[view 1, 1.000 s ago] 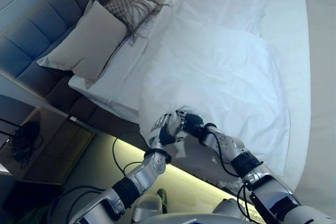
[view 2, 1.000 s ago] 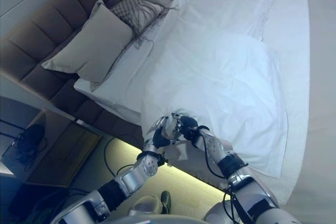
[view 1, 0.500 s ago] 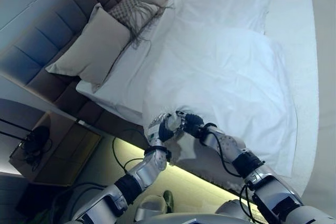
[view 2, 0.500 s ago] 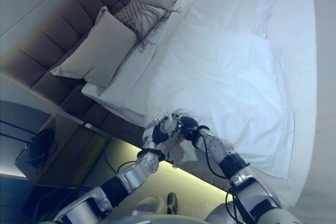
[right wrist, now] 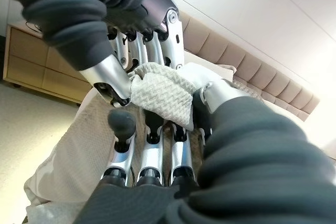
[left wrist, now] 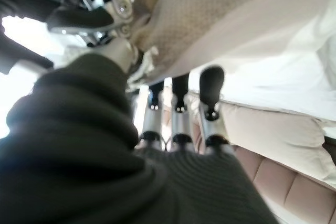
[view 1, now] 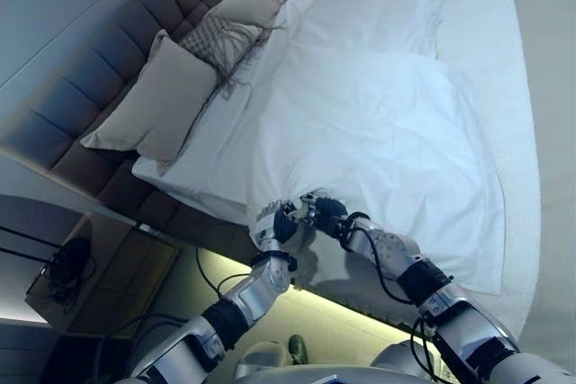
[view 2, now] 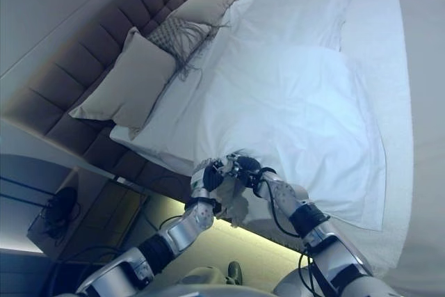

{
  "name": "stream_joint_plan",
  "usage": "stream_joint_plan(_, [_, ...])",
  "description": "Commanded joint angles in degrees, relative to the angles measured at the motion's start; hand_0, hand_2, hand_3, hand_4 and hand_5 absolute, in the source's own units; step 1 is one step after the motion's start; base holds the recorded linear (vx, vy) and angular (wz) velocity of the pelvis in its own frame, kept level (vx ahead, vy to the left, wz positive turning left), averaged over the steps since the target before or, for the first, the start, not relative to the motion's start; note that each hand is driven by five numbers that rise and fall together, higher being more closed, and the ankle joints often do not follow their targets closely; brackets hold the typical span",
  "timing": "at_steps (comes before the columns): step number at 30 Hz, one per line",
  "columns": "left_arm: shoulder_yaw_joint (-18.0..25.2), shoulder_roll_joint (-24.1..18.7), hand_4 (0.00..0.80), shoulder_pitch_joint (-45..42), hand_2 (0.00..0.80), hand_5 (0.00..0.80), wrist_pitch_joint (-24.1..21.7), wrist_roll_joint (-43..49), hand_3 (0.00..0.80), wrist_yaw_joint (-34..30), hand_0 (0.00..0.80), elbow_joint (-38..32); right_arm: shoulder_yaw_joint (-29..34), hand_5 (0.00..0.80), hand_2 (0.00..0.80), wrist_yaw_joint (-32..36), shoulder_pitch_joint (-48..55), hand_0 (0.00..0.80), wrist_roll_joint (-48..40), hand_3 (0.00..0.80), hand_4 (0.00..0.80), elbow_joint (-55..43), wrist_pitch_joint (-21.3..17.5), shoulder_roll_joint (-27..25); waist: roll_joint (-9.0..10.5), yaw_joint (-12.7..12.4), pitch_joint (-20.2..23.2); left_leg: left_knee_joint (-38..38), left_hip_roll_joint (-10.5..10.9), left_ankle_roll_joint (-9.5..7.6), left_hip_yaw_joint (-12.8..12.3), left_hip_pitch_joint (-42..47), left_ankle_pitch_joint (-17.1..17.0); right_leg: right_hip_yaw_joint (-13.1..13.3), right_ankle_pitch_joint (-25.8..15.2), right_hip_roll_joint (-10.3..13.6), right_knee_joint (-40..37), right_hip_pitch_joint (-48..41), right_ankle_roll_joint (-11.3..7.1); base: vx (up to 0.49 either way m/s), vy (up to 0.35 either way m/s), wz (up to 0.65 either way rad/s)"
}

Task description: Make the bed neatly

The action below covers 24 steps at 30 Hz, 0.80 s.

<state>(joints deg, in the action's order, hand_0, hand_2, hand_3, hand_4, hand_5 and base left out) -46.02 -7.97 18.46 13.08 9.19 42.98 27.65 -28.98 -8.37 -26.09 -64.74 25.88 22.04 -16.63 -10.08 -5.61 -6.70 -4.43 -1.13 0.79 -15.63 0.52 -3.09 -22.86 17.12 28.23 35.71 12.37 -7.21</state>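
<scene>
Both robot hands meet at the near edge of the bed [view 1: 517, 87]: the left robot hand [view 1: 273, 224] and the right robot hand [view 1: 326, 213] have their fingers curled tight round a bunched corner of the woven beige blanket [right wrist: 160, 90], pinched between them. A smooth, softly creased white duvet [view 1: 378, 141] spreads across the mattress just beyond the hands. Two plain beige pillows [view 1: 148, 101] and a patterned fringed cushion [view 1: 216, 38] lean on the padded, tufted headboard [view 1: 81, 87], well apart from the hands, with a wooden nightstand [view 1: 99, 281] beside the bed
</scene>
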Motion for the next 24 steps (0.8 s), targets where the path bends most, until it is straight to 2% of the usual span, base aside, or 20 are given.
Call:
stream_joint_plan(1, [2.16, 1.34, 0.800, 5.74, 0.800, 0.800, -2.43, -0.49, 0.800, 2.76, 0.800, 2.61, -1.36, 0.800, 0.800, 2.22, -3.81, 0.800, -1.36, 0.800, 0.800, -6.39, 0.10, 5.59, 2.50, 0.40, -0.04, 4.00, -1.03, 3.43, 0.36, -1.94, -4.77, -2.10, -29.09, 1.50, -29.55, -8.44, -6.59, 0.000, 0.000, 0.00])
stream_joint_plan(2, [2.20, 1.51, 0.718, 5.74, 0.718, 0.718, -2.83, -0.60, 0.718, 3.02, 0.718, 3.14, -1.43, 0.800, 0.800, 2.25, -3.71, 0.800, -1.25, 0.800, 0.800, -6.28, 0.05, 5.71, 2.46, 0.39, 0.08, 4.10, -0.96, 3.46, 0.40, -1.84, -4.79, -2.20, -29.10, 1.55, -29.59, -8.57, -6.60, 0.000, 0.000, 0.00])
stream_joint_plan(3, [2.14, 1.57, 0.728, 5.73, 0.728, 0.728, -3.22, -0.75, 0.728, 2.84, 0.728, 3.40, -1.55, 0.800, 0.800, 2.39, -3.49, 0.800, -1.10, 0.800, 0.800, -6.16, -0.15, 5.72, 2.42, 0.48, 0.11, 4.14, -1.01, 3.50, 0.13, -1.74, -4.82, -2.31, -29.05, 1.57, -29.59, -8.76, -6.59, 0.000, 0.000, 0.00])
stream_joint_plan(4, [2.35, 1.65, 0.800, 6.05, 0.800, 0.800, -4.12, -0.93, 0.800, 1.46, 0.800, 3.76, -1.69, 0.800, 0.800, 2.20, -3.37, 0.800, -1.10, 0.800, 0.800, -6.27, -0.01, 5.87, 2.38, 0.53, 0.19, 4.17, -1.00, 3.48, -0.03, -1.60, -4.70, -2.46, -28.90, 1.59, -29.61, -9.00, -6.55, 0.000, 0.000, 0.00])
stream_joint_plan(7, [1.71, 2.22, 0.800, 5.78, 0.800, 0.800, -5.08, -0.93, 0.800, -0.14, 0.800, 4.11, -1.74, 0.800, 0.800, 1.17, -3.08, 0.800, -0.57, 0.800, 0.800, -6.19, 0.92, 5.83, 2.21, 0.65, 0.32, 4.31, -0.85, 3.51, 0.10, -1.54, -4.88, -2.59, -28.92, 1.62, -29.50, -9.12, -6.57, 0.000, 0.000, 0.00])
stream_joint_plan(8, [1.35, 2.47, 0.800, 5.74, 0.800, 0.800, -5.16, -1.31, 0.800, 0.26, 0.800, 4.42, -1.90, 0.709, 0.709, -0.04, -2.90, 0.709, 0.04, 0.709, 0.709, -6.18, 1.12, 5.97, 2.16, 0.80, 0.43, 4.42, -0.80, 3.52, 0.06, -1.45, -4.90, -2.50, -28.88, 1.60, -29.56, -9.16, -6.62, 0.000, 0.000, 0.00])
stream_joint_plan(9, [1.29, 2.67, 0.800, 5.76, 0.800, 0.800, -5.49, -1.34, 0.800, 0.55, 0.800, 5.09, -1.90, 0.138, 0.138, -0.34, -2.89, 0.138, 0.43, 0.138, 0.138, -5.85, 1.37, 5.91, 2.14, 0.91, 0.52, 4.54, -0.78, 3.47, -0.05, -1.30, -4.85, -2.53, -28.84, 1.56, -29.71, -9.33, -6.61, 0.000, 0.000, 0.00])
stream_joint_plan(10, [1.24, 2.77, 0.800, 5.88, 0.800, 0.800, -5.52, -1.43, 0.800, 0.83, 0.800, 5.40, -1.97, 0.000, 0.000, -0.95, -2.78, 0.000, 0.82, 0.000, 0.000, -5.70, 1.71, 6.02, 2.13, 1.04, 0.60, 4.66, -0.75, 3.41, -0.17, -1.12, -4.79, -2.56, -28.82, 1.52, -29.79, -9.46, -6.59, 0.000, 0.000, 0.00])
stream_joint_plan(16, [1.40, 3.48, 0.800, 6.04, 0.800, 0.800, -6.60, -1.21, 0.800, 2.09, 0.800, 7.89, -2.21, 0.000, 0.000, -1.66, -2.12, 0.000, 0.85, 0.000, 0.000, -4.59, 2.04, 6.54, 2.30, 1.27, 0.80, 4.68, -0.84, 3.46, -0.43, -0.80, -4.61, -2.76, -28.60, 1.42, -30.00, -10.02, -6.53, 0.006, 0.002, -0.01])
stream_joint_plan(24, [3.32, 2.86, 0.800, 5.62, 0.800, 0.800, -6.53, 0.00, 0.800, 3.29, 0.800, 11.22, -2.97, 0.000, 0.000, 1.29, 0.51, 0.000, -0.60, 0.000, 0.000, -6.89, 4.41, 5.70, 2.68, 1.76, 1.37, 4.70, -0.93, 3.75, -0.93, -0.12, -4.40, -3.14, -28.54, 1.41, -30.60, -11.25, -6.57, 0.000, 0.000, 0.00])
